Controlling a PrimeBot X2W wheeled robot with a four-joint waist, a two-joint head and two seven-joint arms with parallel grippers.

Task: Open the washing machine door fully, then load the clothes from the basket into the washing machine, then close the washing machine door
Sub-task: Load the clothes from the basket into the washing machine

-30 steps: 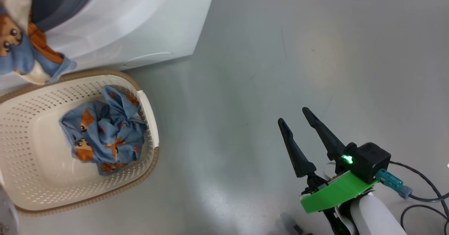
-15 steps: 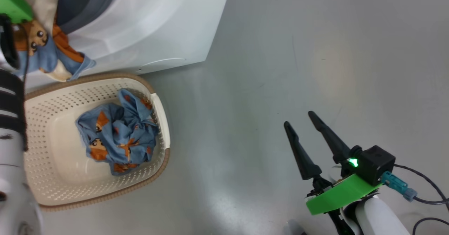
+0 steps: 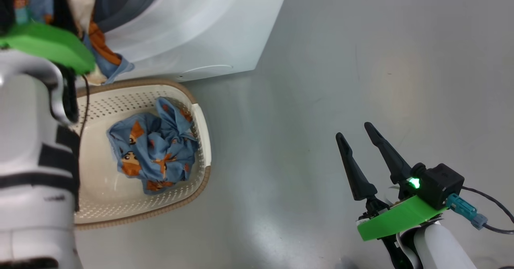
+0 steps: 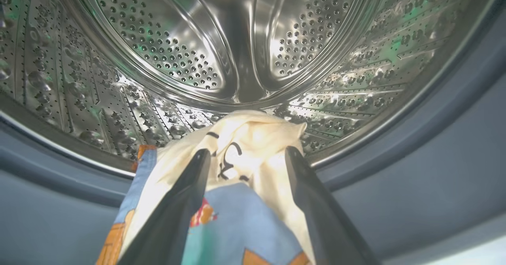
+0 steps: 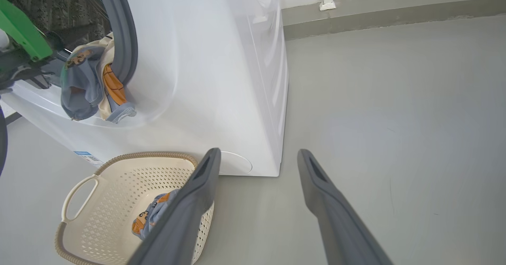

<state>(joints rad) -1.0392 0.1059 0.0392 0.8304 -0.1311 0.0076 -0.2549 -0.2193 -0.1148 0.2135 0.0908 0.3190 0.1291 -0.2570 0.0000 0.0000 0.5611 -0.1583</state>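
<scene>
No legible text; blue label sticker (image 5: 87,157) on washing machine (image 5: 221,79) front too small to read.

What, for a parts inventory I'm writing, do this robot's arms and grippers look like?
The right gripper and left gripper each have two long, dark, tapering fingers. A bright green plate backs each. The right carries a black box with a green light, a teal plug and dark cable. The left forearm is white with black bands.

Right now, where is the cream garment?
In the left wrist view, the cream garment lies within the open left gripper, draped over the grey gasket at the drum mouth.
</scene>
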